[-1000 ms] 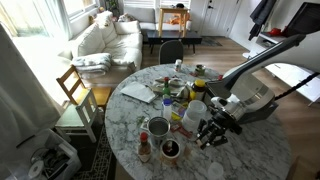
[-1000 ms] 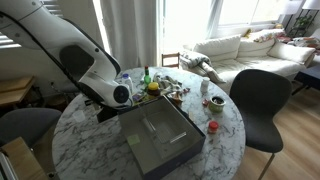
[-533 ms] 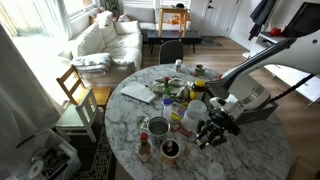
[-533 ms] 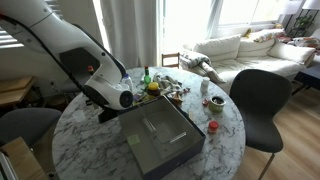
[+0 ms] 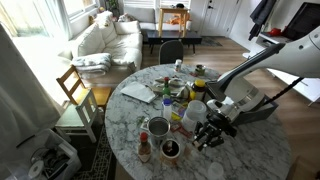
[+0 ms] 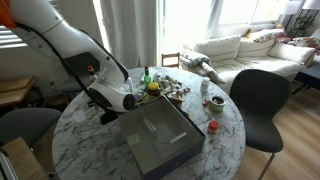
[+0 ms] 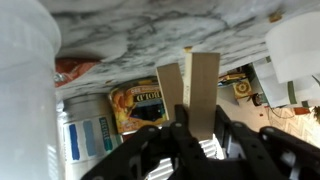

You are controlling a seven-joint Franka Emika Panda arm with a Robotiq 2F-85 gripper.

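In the wrist view my gripper (image 7: 188,126) is shut on a pair of flat tan wooden strips (image 7: 192,85) that stick out side by side toward the marble tabletop (image 7: 150,30). Just past them lies a yellow printed packet (image 7: 138,106). In an exterior view the gripper (image 5: 210,133) hangs low over the round marble table (image 5: 255,150), beside a white cup (image 5: 196,110); the strips are too small to make out there. In an exterior view the arm's wrist (image 6: 112,95) hides the fingers.
Clutter fills the table's middle: a tin can (image 5: 158,127), a dark cup (image 5: 170,149), a small bottle (image 5: 144,148), papers (image 5: 138,93). A grey box (image 6: 160,136) lies on the table. A black chair (image 6: 256,100) and a wooden chair (image 5: 75,88) stand close by.
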